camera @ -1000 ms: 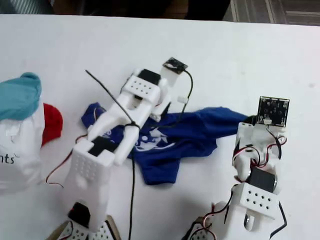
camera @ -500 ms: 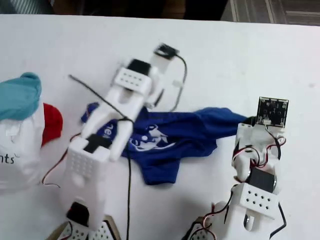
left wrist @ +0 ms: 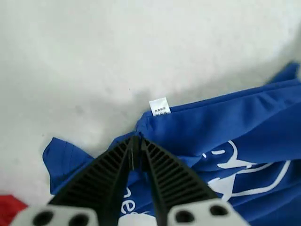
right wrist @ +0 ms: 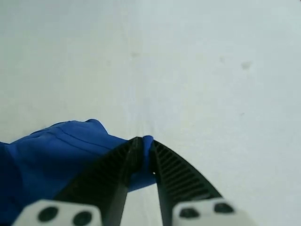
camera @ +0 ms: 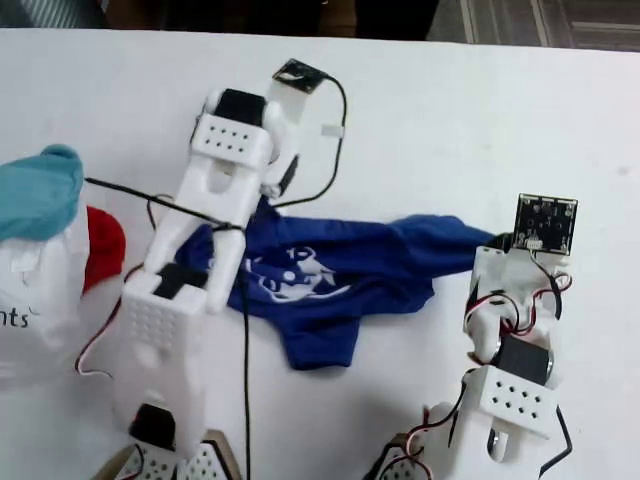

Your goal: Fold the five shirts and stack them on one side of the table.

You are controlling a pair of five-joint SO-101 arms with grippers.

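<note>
A blue shirt [camera: 330, 275] with a white print lies crumpled across the middle of the white table [camera: 450, 110]. My left gripper [left wrist: 136, 141] is shut on the blue shirt [left wrist: 225, 127] at its upper edge, close to a small white label [left wrist: 159, 107]; in the high view the left arm [camera: 215, 200] stretches over the shirt's left part. My right gripper [right wrist: 143, 148] is shut on a corner of the blue shirt [right wrist: 56, 150]; in the high view this corner is at the shirt's right end, beside the right arm [camera: 520, 300].
At the table's left edge lies a heap of cloth: a teal shirt [camera: 38, 190] on top, a white shirt [camera: 35, 300] with print below, and a red shirt [camera: 103, 243] peeking out beside them. The far edge of the table borders a dark floor.
The left arm swung away from the camera and to the left, dragging the shirt's upper edge with it. The right arm stayed still.
</note>
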